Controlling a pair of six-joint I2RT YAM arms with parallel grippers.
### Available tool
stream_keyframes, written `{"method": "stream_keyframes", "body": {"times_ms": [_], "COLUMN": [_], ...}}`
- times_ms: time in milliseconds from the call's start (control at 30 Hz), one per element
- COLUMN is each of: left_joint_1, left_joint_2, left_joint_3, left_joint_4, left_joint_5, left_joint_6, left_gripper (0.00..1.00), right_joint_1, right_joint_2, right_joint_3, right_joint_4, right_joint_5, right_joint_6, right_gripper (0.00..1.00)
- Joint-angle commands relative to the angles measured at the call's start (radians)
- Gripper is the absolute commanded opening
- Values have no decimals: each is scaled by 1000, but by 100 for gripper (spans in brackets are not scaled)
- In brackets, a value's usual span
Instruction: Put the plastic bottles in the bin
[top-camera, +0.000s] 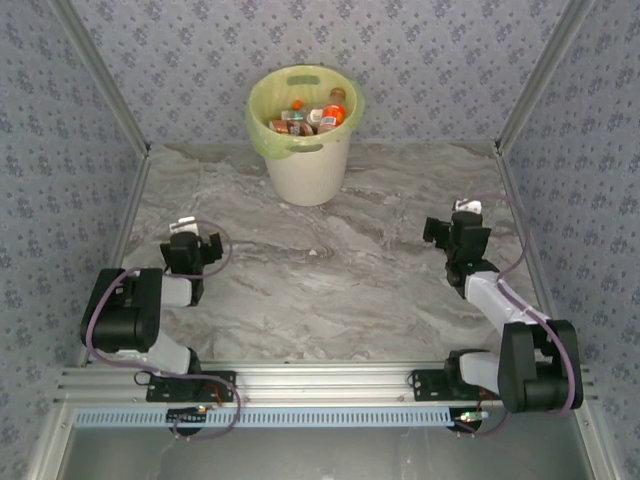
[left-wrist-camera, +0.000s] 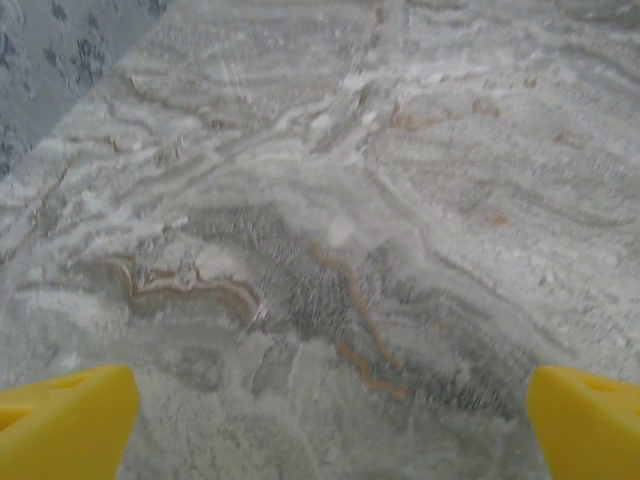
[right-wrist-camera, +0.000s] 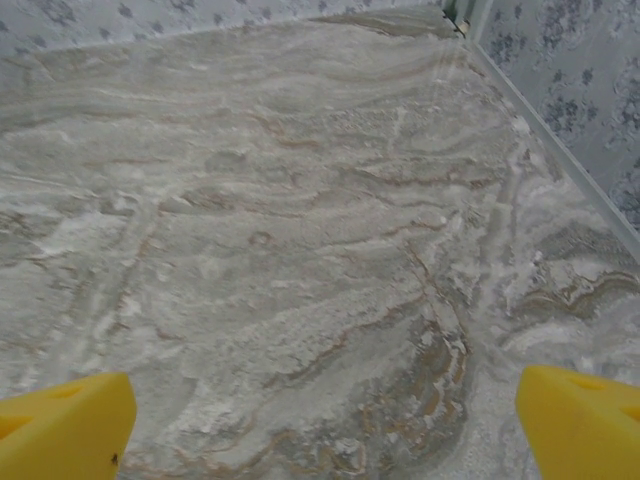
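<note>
Small plastic bottles (top-camera: 318, 115) with red and orange labels lie piled inside the cream bin (top-camera: 305, 175) at the top centre of the overhead frame, at the far end of the marble-patterned table (top-camera: 330, 290). The left end effector (top-camera: 190, 240), at mid left, and the right end effector (top-camera: 462, 222), at mid right, are both spread wide and hold nothing. In each wrist view, yellow fingertips (left-wrist-camera: 65, 420) sit at the bottom corners.

Bottles (top-camera: 318, 116) lie in the bin (top-camera: 306, 175), behind both arms.
</note>
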Motion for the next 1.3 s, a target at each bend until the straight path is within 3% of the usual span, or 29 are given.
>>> {"method": "stream_keyframes", "body": {"times_ms": [0,167,500,600,733,767,1267], "left_joint_1": [2,2,2,1,2,1,2], "left_joint_2": [-13,-15,-14,-14,-14,-14,-13], "left_joint_3": [25,24,22,22,22,22,24], "left_joint_4": [67,67,70,69,70,69,68], "left_joint_5": [-45,-44,-40,-41,-40,-40,-40], "left_joint_6": [11,12,12,12,12,12,14], "left_gripper": [99,99,100,99,99,99,100], "right_joint_1": [-18,-27,-54,-48,-58,-82,-80], "right_joint_2": [47,119,241,294,298,299,300], "right_joint_3": [-58,-104,-286,-260,-128,-133,-129], "right_joint_4": [189,347,790,796,543,558,543], "right_joint_5": [39,45,-78,-111,-144,-202,-211], "right_joint_6": [-15,-76,-124,-146,-138,-135,-144], "right_gripper": [100,100,100,100,100,100,100]}}
